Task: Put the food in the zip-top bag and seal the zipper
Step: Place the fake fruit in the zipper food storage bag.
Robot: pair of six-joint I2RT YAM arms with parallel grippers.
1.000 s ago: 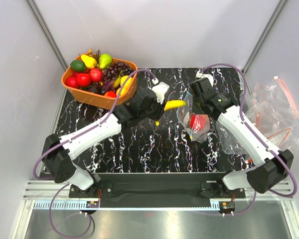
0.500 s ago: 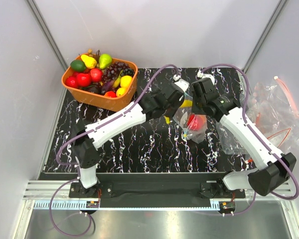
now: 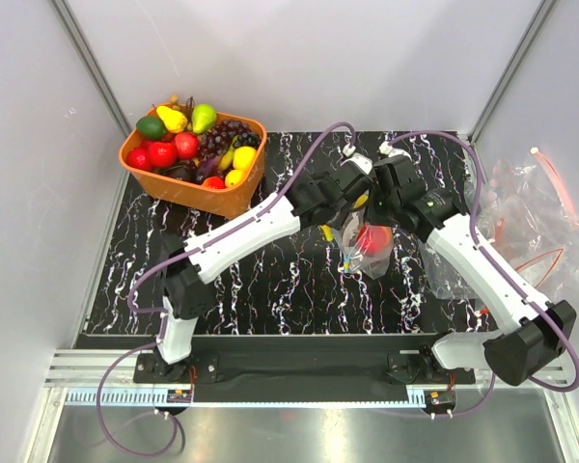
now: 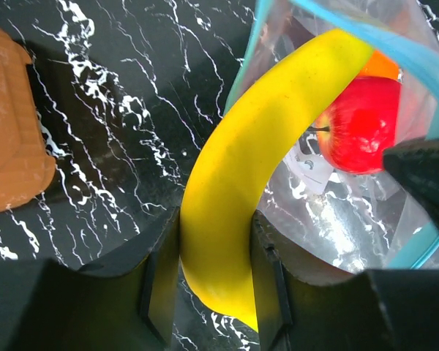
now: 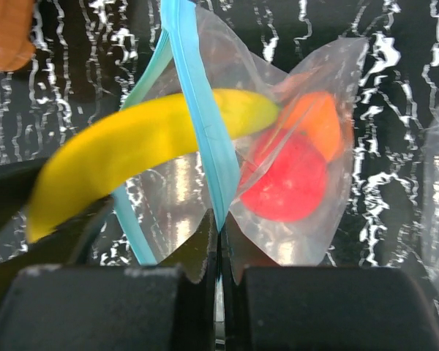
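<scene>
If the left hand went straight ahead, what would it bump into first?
The left hand would likely meet the bag's open mouth first, its banana nudging the red apple inside; depth is unclear.

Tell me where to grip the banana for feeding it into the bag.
Grip the banana at its end outside the zip-top bag, as the left pincer does: across its narrow width, from opposite the mouth. The curved tip then points into the opening.
</scene>
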